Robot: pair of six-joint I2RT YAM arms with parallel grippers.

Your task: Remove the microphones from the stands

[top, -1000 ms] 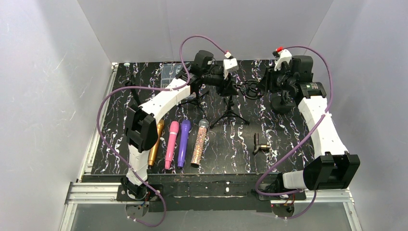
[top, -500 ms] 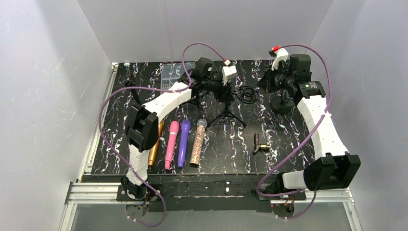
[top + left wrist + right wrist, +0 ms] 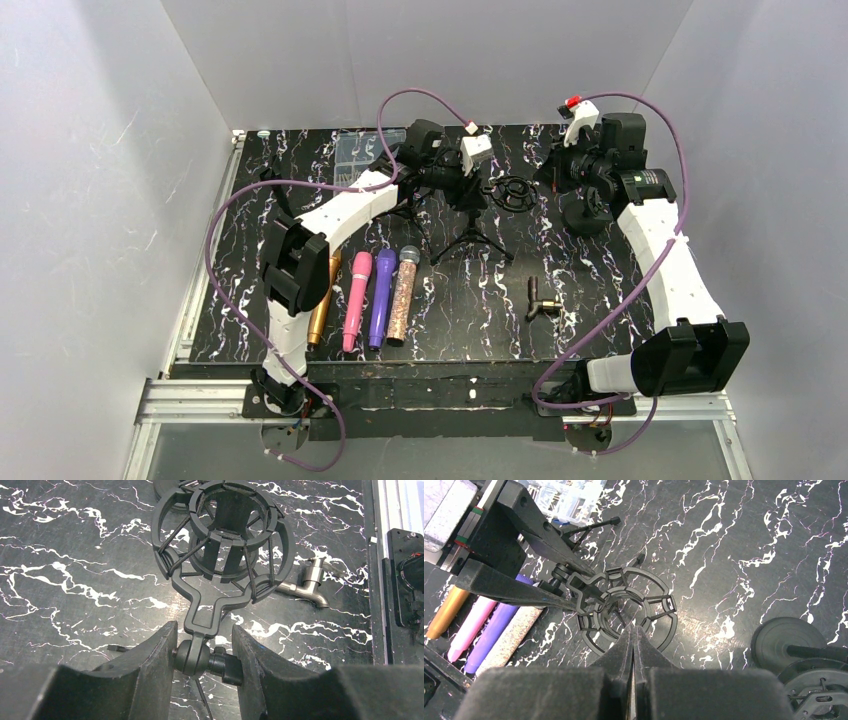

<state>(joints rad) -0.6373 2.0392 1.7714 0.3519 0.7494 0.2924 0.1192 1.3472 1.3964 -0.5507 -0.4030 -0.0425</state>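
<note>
The black tripod stand stands mid-table, and its round shock mount holds nothing. My left gripper is shut on the stand's swivel joint, just below the mount. My right gripper hovers above the mount, jaws pressed together with nothing between them; in the top view it sits to the mount's right. Several microphones lie side by side at the front left: gold, pink, purple and glittery.
A small metal tap lies right of centre. A second stand with a round base sits under the right arm. Another tripod stands behind the left arm. At the back left lies a clear plastic box.
My right gripper has shut and drawn slightly back from the shock mount. The mount has swung a little to the left. The glittery microphone has shifted left against the purple one.
</note>
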